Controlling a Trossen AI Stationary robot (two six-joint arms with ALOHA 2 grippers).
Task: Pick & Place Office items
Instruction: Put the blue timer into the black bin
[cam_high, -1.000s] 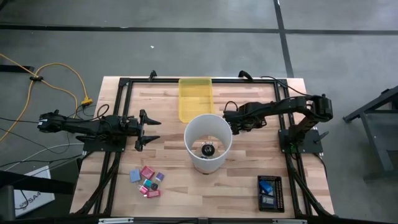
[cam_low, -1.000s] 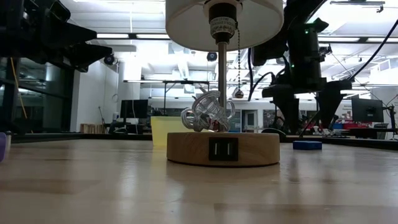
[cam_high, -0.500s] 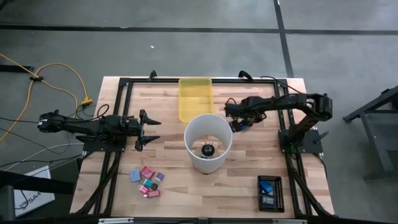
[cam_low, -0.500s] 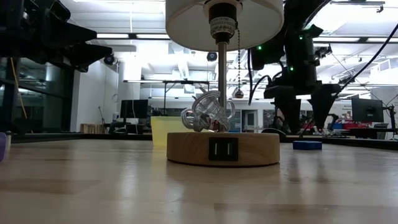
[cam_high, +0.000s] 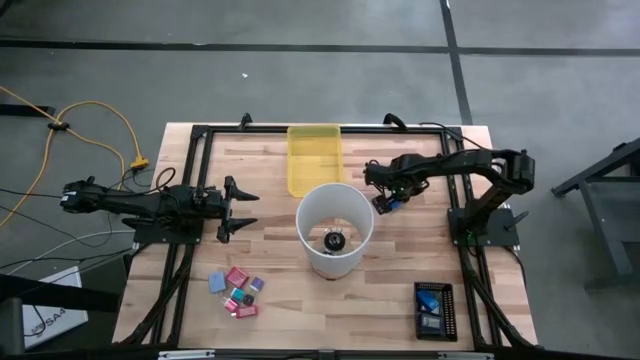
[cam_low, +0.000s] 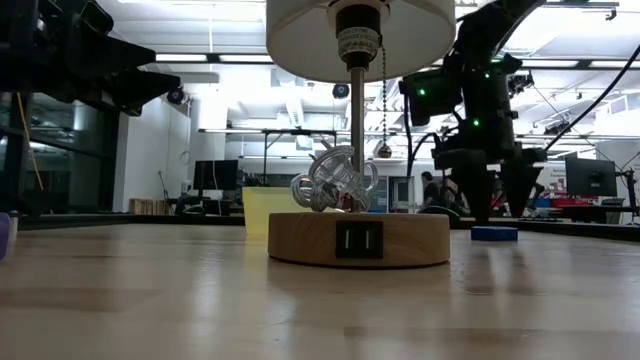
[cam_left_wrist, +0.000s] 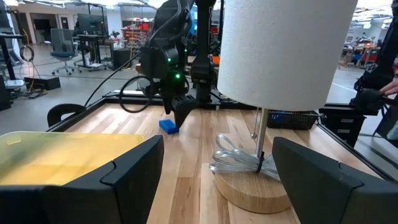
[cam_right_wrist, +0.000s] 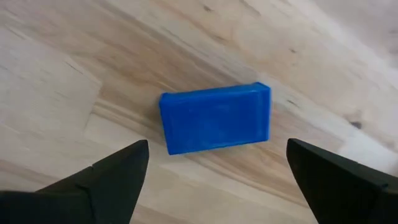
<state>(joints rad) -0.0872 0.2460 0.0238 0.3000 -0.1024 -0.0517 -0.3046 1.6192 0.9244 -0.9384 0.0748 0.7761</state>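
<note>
We see the right gripper (cam_high: 379, 197) hanging above a bright-blue block (cam_right_wrist: 215, 118) — fingers spread wide, nothing held. The block is a flat rectangular piece with a solid colour and plain faces, lying flat on the wooden table (cam_high: 400, 250), just beside the white lamp shade (cam_high: 335, 228) on its right side. The rest of the office items (cam_high: 237, 290) — pink, red, purple and light-blue bits — sit clustered near the table's front left. The left gripper (cam_high: 238, 208) waits at the left side, fingers open and empty. The yellow tray (cam_high: 314, 158) sits at the back edge.
</note>
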